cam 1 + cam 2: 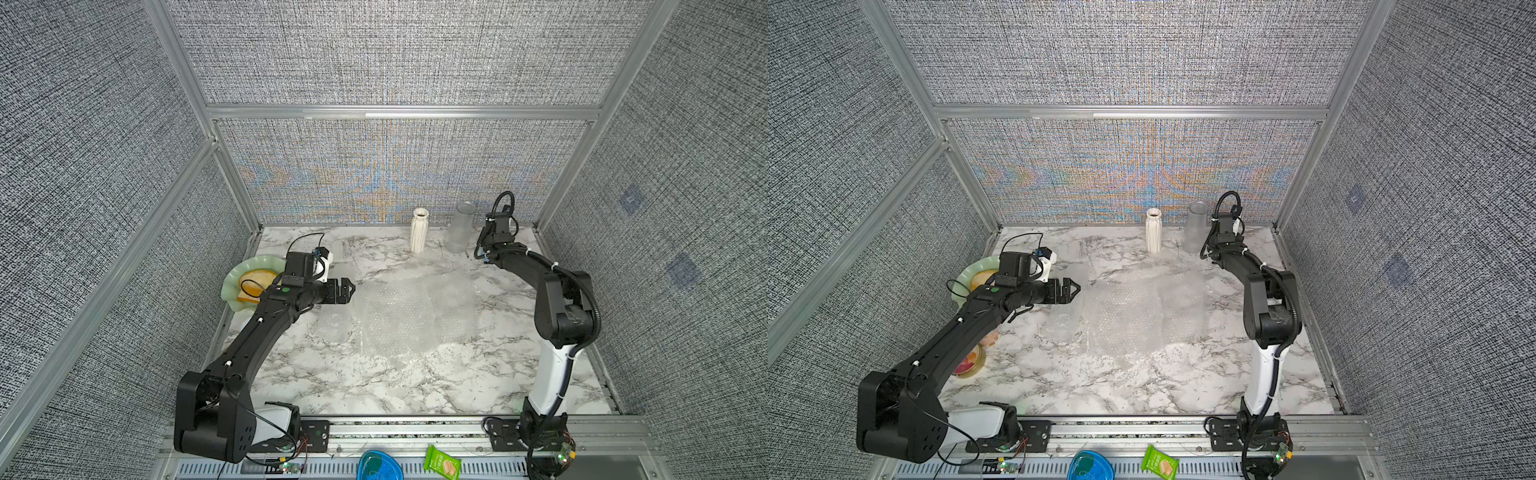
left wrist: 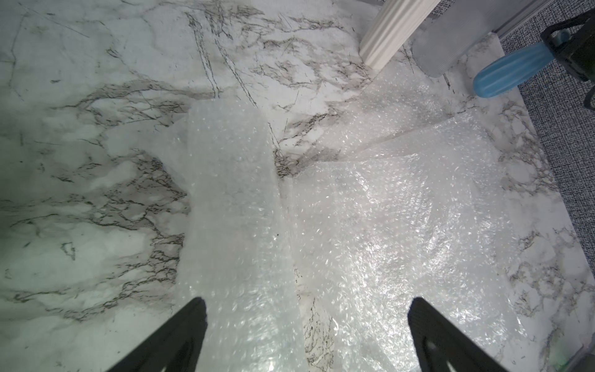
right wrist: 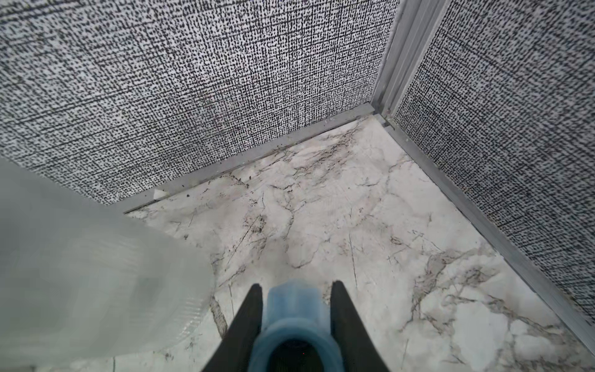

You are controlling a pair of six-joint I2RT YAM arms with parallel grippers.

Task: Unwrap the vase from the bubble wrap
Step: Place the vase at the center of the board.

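Observation:
Bubble wrap (image 1: 411, 316) (image 1: 1138, 307) lies spread flat in several crinkly sheets on the middle of the marble table (image 1: 332, 382). My left gripper (image 1: 351, 286) (image 1: 1076, 286) hovers open at the wrap's left edge. In the left wrist view its fingertips (image 2: 196, 309) stand wide apart over the wrap (image 2: 386, 219), holding nothing. A blue ribbed vase (image 3: 293, 309) (image 2: 505, 74) is bare of wrap. My right gripper (image 3: 294, 285) is shut on it near the back right corner (image 1: 485, 254), just above the marble.
A white ribbed vase (image 1: 419, 230) and a clear glass vase (image 1: 459, 228) stand at the back wall, the glass one close to the right gripper. A green plate (image 1: 249, 278) lies under the left arm. A jar (image 1: 971, 361) sits at the left edge.

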